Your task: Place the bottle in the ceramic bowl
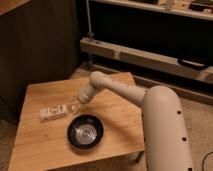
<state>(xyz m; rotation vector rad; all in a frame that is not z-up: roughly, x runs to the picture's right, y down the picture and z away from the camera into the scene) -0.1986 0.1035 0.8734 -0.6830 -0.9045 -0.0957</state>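
The bottle [53, 112] lies on its side on the wooden table [40, 145], left of centre, its white label with dark marks facing up. The ceramic bowl [85, 133], black-rimmed with a silvery centre, stands just in front and to the right of it. My gripper [74, 107] hangs at the end of the white arm that reaches in from the right, right next to the bottle's right end and just above the bowl's far rim. The bowl holds nothing.
A dark cabinet wall stands behind the table on the left. A metal shelf rail [150, 57] runs across behind the table at the right. My white arm [160, 125] covers the table's right front corner.
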